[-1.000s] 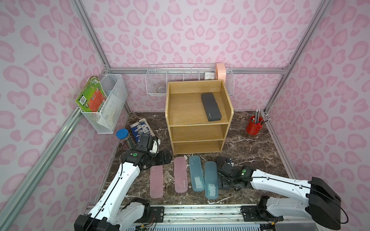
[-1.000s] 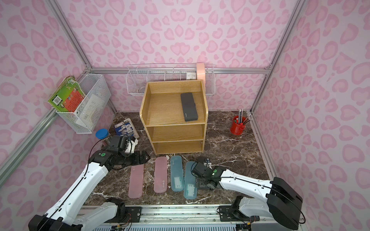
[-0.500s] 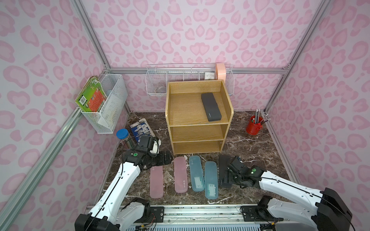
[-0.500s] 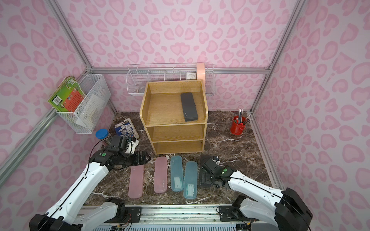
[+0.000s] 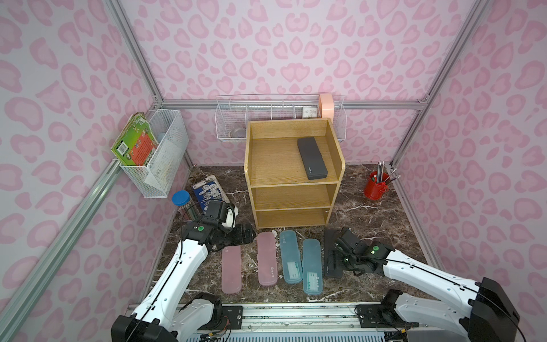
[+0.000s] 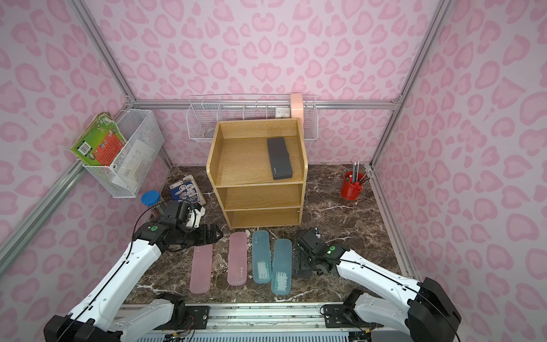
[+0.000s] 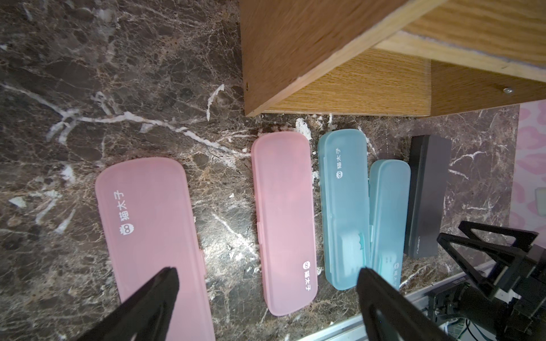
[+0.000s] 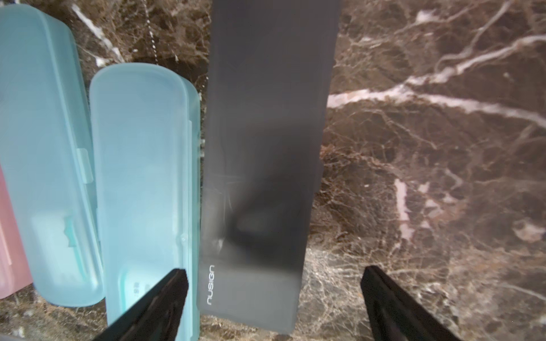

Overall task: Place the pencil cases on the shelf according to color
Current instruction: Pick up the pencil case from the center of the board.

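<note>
Clock reference for the top views: 12 o'clock at the back wall.

The shelf (image 5: 293,177) stood at the 12 o'clock side of the marble floor (image 5: 370,225). One black case (image 5: 312,158) lay flat on its top tier, close to the 3 o'clock side wall.

At 6 o'clock of the shelf, five cases lay flat on the floor in a row, long axes running 12 to 6. From 9 toward 3 o'clock they were: first pink case (image 5: 231,271), second pink case (image 5: 267,257), first teal case (image 5: 291,256), second teal case (image 5: 311,266) and floor black case (image 8: 266,118). The teal pair lay just beside one another.

The right gripper (image 8: 273,273) had its jaws spread wide, straddling the logo end of the floor black case. One finger was over the edge of the second teal case, the other over bare marble. It was clamped on nothing.

The left gripper (image 7: 267,271) had its jaws apart and held nothing. In both top views it sat over the 12 o'clock end of the first pink case.

A red pot (image 5: 377,188) stood at 3 o'clock of the shelf.
</note>
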Available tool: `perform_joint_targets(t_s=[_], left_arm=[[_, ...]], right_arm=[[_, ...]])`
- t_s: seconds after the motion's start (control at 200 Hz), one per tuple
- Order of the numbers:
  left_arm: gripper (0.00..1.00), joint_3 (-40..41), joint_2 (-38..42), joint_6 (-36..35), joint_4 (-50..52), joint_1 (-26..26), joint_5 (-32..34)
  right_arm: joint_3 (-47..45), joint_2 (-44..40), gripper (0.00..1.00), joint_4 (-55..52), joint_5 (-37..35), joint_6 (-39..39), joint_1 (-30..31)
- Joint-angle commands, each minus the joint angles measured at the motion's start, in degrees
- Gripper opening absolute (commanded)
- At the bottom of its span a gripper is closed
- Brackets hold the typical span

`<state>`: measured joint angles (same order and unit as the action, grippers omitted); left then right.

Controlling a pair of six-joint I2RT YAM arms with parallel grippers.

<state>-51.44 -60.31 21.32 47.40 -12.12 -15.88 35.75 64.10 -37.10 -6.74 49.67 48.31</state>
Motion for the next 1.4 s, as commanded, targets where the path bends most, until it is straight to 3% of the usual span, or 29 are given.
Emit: perform_joint_targets(t_s=[0.0,0.365,0.78,1.14,1.395], left_arm=[[0.99,0.1,0.2,0.5,0.3,0.1,0.0],[0.99,0.2,0.3,0.7,0.1,0.0,-0.6],[0.99,0.4,0.5,0.8,0.1,0.0,-0.9],[0.99,0.6,1.0,0.8,0.1,0.0,-0.7],[0.99,0.5,0.7,0.7,0.2,0.0,-1.0]], right_arm=[[0.5,1.9,0.95,1.7,0.3,-0.4,0.0],[-0.8,5.8,0.96,4.0,-0.4,0.3,1.8],[-3.0,-4.3,0.94,-2.0,-0.5,1.9,1.9],[1.5,6.0,0.94,-0.3,-0.5,2.8,4.8],[-0.9,7.1,0.91,1.4,-0.3,3.9,4.7]])
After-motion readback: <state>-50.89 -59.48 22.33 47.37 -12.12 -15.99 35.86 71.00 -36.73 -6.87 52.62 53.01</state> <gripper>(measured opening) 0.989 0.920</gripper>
